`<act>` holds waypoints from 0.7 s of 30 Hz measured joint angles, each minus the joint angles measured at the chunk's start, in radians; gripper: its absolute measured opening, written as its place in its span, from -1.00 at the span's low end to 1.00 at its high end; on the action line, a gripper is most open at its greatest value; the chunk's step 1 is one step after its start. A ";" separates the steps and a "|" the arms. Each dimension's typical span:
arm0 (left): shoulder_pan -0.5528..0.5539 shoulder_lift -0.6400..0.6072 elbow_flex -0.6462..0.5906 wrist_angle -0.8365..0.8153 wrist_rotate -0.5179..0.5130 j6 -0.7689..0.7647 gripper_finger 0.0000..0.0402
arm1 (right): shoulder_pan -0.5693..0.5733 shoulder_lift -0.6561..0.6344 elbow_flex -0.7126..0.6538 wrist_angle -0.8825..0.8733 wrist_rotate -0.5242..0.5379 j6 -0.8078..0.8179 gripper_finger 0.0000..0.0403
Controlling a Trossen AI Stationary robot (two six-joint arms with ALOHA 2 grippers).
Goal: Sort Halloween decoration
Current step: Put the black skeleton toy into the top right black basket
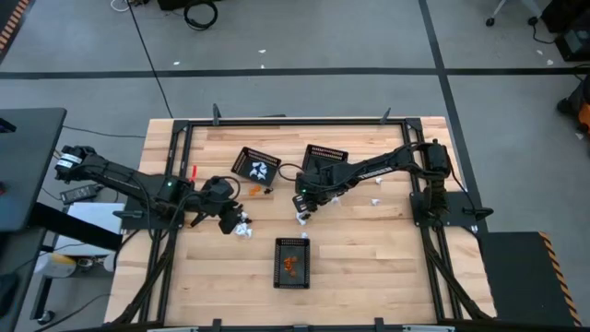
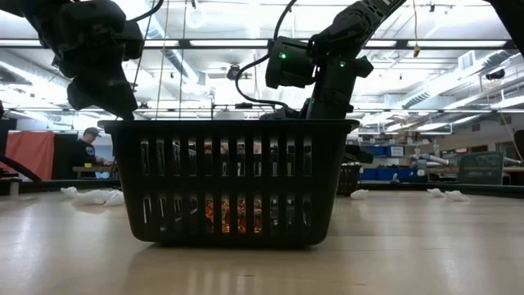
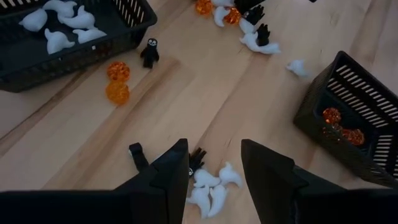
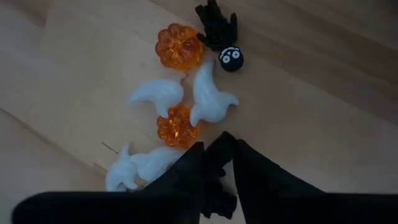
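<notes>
The right pincer point(image 4: 214, 158) is closing on a small black figure point(image 4: 217, 168), low over the tabletop point(image 1: 369, 258) near its middle. Around it, at about ten to twelve o'clock in the high view's terms I cannot place exactly, lie four white ghosts point(image 4: 211, 96), two orange pumpkins point(image 4: 178, 46) and one more black figure with a round white-eyed head point(image 4: 231, 59), all close together on the wood.

The left pincer point(image 3: 214, 171) stands released, its fingers apart, well above a cluster of about three white ghosts point(image 3: 214, 186) and two black figures point(image 3: 138, 155). Beyond it lie two orange pumpkins point(image 3: 117, 84) and one black figure point(image 3: 149, 53).

There are three black mesh baskets: one at eleven o'clock of the table's centre holding white ghosts point(image 1: 255, 166), one at twelve to one o'clock point(image 1: 326, 157), one at six o'clock holding orange pumpkins point(image 1: 292, 263).

The tabletop is pale wood planks in a black frame; behind it is a lit workshop, with a person point(image 2: 86, 147) seated far off.
</notes>
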 joint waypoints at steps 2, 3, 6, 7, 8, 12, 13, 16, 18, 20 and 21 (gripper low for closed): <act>0.000 0.000 0.000 -0.002 0.000 0.000 -0.23 | 0.000 -0.001 -0.003 0.001 0.000 -0.003 -0.64; 0.000 0.000 0.000 -0.002 0.000 0.000 -0.23 | 0.000 -0.001 -0.003 0.000 0.001 -0.004 -0.67; 0.000 0.000 0.000 -0.006 0.000 0.000 -0.23 | 0.000 -0.002 -0.003 -0.001 -0.005 -0.012 -0.77; 0.000 0.000 0.000 -0.006 0.000 0.000 -0.23 | 0.000 -0.003 -0.002 -0.004 -0.010 -0.021 -0.80; 0.000 0.000 0.000 -0.006 0.000 0.000 -0.23 | 0.000 -0.003 0.003 -0.010 -0.013 -0.032 -0.82; 0.000 0.000 0.000 -0.006 0.000 0.020 -0.23 | 0.000 0.001 0.036 -0.041 -0.016 -0.081 -0.85; 0.000 0.000 0.000 -0.006 0.000 0.020 -0.23 | 0.000 0.001 0.047 -0.048 -0.017 -0.088 -0.85; 0.000 0.000 0.000 -0.004 0.000 0.019 -0.23 | 0.000 -0.004 0.084 -0.090 -0.020 -0.112 -0.85; 0.000 0.000 0.000 0.000 0.000 0.014 -0.23 | 0.000 -0.009 0.104 -0.111 -0.029 -0.131 -0.85; 0.000 0.000 0.000 0.005 0.000 0.010 -0.23 | -0.007 -0.020 0.123 -0.127 -0.051 -0.158 -0.85; 0.000 0.000 0.000 0.014 0.000 0.011 -0.23 | -0.012 -0.027 0.132 -0.130 -0.062 -0.170 -0.85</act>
